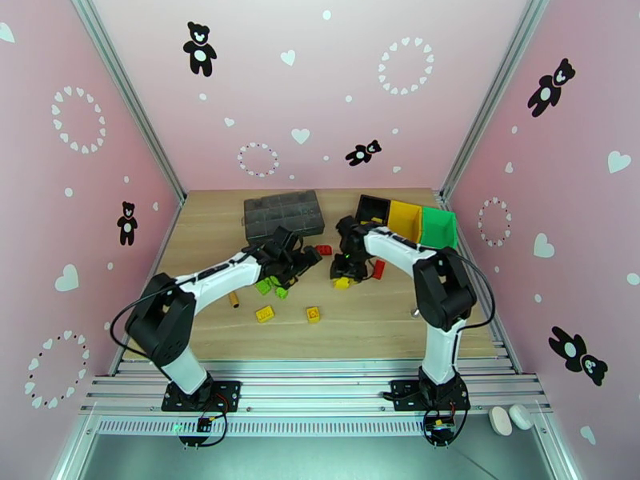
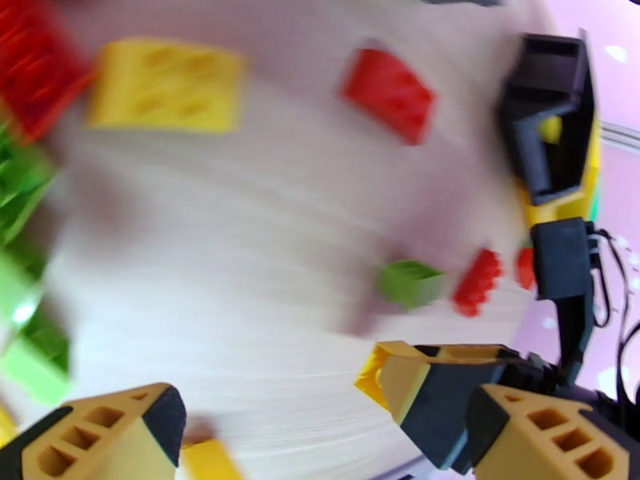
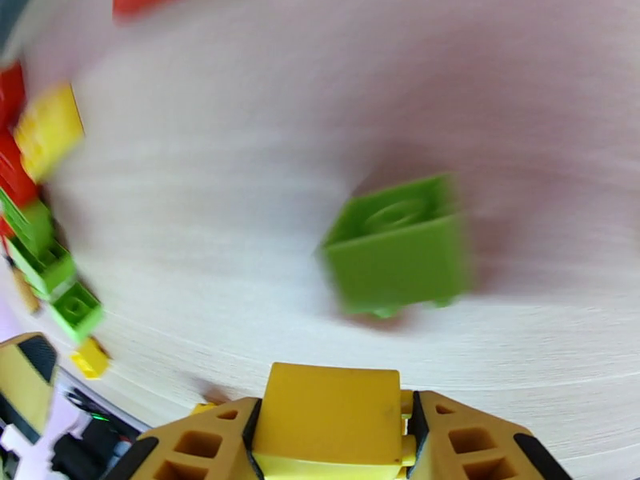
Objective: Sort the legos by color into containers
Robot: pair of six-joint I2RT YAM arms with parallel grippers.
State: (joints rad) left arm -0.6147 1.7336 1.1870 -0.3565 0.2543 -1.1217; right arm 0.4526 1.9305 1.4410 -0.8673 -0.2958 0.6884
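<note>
No words, numbers, labels or brand marks can be read. The pink walls [image 1: 320, 98] carry picture shapes without lettering: black teddy bears [image 1: 199, 48], white hearts [image 1: 288, 57] and rings of small hearts [image 1: 406, 66]. In the right wrist view the green lego [image 3: 396, 246] is too blurred for any stud lettering to be made out, and the yellow lego [image 3: 332, 418] at the near edge shows a plain face.

Pink walls [image 1: 320, 90] enclose the space on three sides, printed with black teddy bears [image 1: 199, 48], white hearts [image 1: 300, 135] and rings of small hearts [image 1: 406, 66]. Slanting aluminium posts [image 1: 128, 94] mark the back corners. The light wooden tabletop [image 1: 376, 334] meets ribbed aluminium rails [image 1: 320, 386] at its near edge, evenly lit.
</note>
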